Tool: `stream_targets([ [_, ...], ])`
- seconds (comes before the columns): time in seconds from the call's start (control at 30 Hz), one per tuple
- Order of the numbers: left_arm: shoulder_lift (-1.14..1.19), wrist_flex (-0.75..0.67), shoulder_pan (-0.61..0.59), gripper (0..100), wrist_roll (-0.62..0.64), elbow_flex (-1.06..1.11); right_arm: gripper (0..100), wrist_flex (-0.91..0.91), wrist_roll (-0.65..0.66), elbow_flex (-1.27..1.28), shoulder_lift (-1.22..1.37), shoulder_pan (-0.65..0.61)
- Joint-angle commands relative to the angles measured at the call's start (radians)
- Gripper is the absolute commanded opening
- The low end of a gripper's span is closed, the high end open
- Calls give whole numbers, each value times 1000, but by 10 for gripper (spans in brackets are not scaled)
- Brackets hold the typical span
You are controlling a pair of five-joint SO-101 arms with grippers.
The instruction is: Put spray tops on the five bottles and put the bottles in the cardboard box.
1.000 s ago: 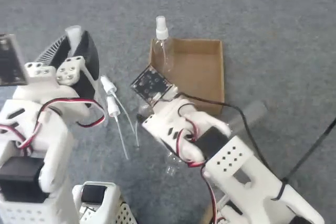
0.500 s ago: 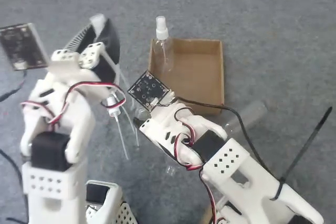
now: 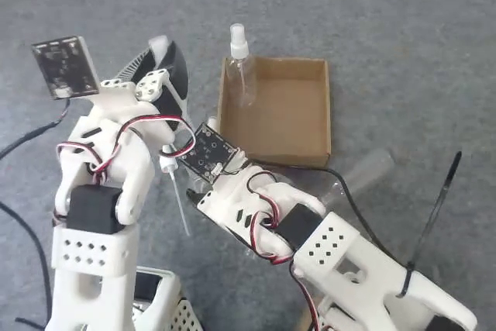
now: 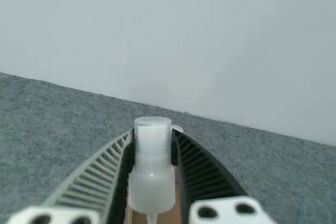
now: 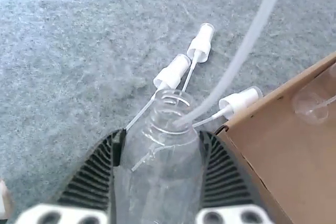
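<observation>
Bottle clear, uncapped; spray top tube in neck.

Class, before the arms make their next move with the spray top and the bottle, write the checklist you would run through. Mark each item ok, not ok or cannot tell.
1. Top held: left gripper shut on the spray top: ok.
2. Bottle held: right gripper shut on the open bottle: ok.
3. Alignment: dip tube tip inside the bottle's mouth: ok.
4. Seating: spray top down on the neck: not ok, it is not yet seated.
5. Space: cardboard box has free floor beside the capped bottle: ok.
</observation>
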Motion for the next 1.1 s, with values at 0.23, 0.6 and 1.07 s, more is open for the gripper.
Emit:
stream_targets([
  [0.23, -15, -21, -104, 15, 5, -65, 6, -22, -8, -11, -47, -5],
  [0.6, -15, -6, -40, 15, -21, 27, 6, -21, -9, -11, -47, -8],
  [1.07, -15, -3, -23, 15, -23, 1, 6, -128, -3, 75, -94, -5],
])
